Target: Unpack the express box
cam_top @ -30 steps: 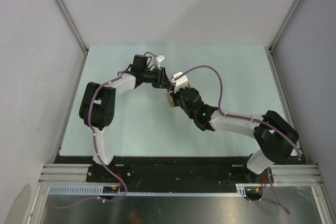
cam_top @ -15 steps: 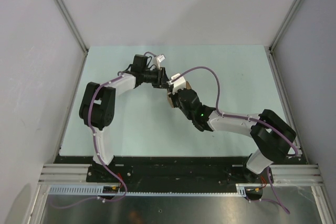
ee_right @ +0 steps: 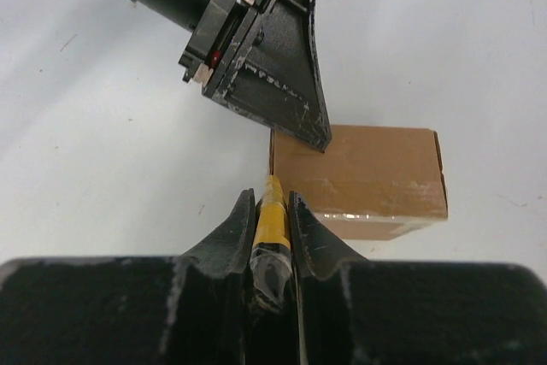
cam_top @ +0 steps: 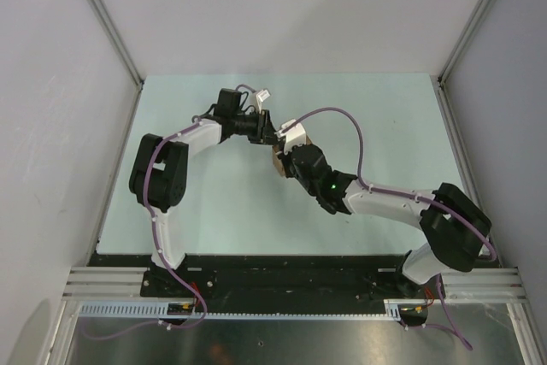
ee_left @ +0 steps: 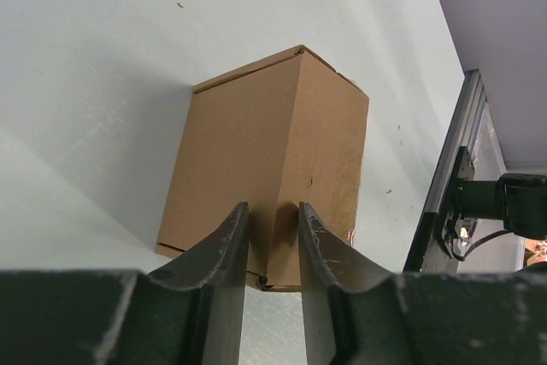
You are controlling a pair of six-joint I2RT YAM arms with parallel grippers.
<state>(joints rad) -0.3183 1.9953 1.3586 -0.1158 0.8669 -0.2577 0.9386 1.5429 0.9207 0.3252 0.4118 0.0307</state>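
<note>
- Right arm [cam_top: 393,204] is noted shifted outward at the elbow; box [ee_left: 273,151] unmoved.
- Box is found mid-table [cam_top: 214,203], upright.
- Left gripper [ee_left: 272,215] is clamped on the box's near corner.
- Right gripper [ee_right: 272,203] is clamped on a yellow knife [ee_right: 272,221], tip at the box's edge.

So the surface [cam_top: 214,211] is a plain pale greenish sheet, matte, boxed in by grey walls on three sides, with a black strip along the near edge. Up close it looks almost white, with a few tiny dark specks and faint scuffs. Sitting straight on it is the express box [ee_right: 367,179], brown cardboard, around the middle and a bit toward the far side, with shiny clear tape along one edge
</note>
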